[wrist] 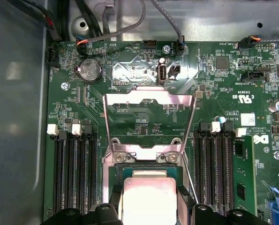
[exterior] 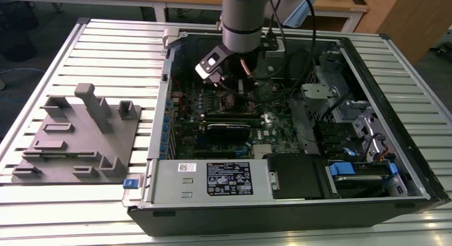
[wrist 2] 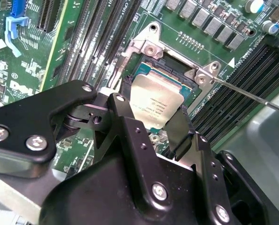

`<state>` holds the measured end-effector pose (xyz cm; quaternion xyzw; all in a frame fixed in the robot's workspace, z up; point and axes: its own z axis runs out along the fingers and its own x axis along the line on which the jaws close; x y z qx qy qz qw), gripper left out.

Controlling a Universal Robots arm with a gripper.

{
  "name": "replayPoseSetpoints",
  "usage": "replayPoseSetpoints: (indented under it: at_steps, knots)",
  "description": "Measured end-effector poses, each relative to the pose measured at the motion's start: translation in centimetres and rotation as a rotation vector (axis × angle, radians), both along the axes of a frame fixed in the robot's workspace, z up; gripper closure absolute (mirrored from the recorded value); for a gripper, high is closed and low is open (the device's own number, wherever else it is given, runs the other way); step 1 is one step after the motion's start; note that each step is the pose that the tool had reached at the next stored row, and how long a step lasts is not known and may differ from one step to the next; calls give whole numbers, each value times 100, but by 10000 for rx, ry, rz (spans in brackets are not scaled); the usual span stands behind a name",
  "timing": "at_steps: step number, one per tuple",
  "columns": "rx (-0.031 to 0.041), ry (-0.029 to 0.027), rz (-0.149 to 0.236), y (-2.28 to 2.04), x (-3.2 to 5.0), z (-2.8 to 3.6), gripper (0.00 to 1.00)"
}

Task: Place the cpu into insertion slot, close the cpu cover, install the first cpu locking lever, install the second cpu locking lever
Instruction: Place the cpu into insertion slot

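Nearest the lens in the second wrist view is the gripper. Its black fingers are clenched on opposite edges of the cpu, a hold that leaves the chip's flat metal top and underside untouched. The cpu sits level over the insertion slot, between the banks of memory slots in the middle of the circuit board. I cannot tell whether it is fully seated. The cpu cover stands hinged up on the slot's far side, and a locking lever is swung clear, so the recess is open from above. In the exterior view the arm reaches down into the far half of the computer case.
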<state>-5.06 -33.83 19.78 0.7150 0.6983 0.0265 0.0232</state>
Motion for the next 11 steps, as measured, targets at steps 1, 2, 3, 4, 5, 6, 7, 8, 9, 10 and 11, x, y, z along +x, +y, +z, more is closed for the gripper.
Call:
replayPoseSetpoints:
  at_steps: [1, 2, 3, 4, 5, 6, 7, 8, 9, 10, 11]
  knots:
    - [-1, 0, -1, 2, -2, -3, 46]
    - [1, 0, -4, 4, -4, -6, 46]
    - [2, -2, -5, 5, -4, -10, 46]
    - [1, -1, -6, 6, -5, -13, 46]
    - [2, -1, -8, 7, -5, -17, 46]
    - [1, 0, -10, 8, -6, -20, 46]
    - [0, 0, -10, 10, -8, -22, 46]
    - [0, 0, -12, 13, -9, -23, 46]
    - [1, 0, -11, 16, -10, -24, 46]
    - [0, 0, -11, 18, -11, -25, 46]
    - [0, 0, -9, 19, -11, -25, 46]
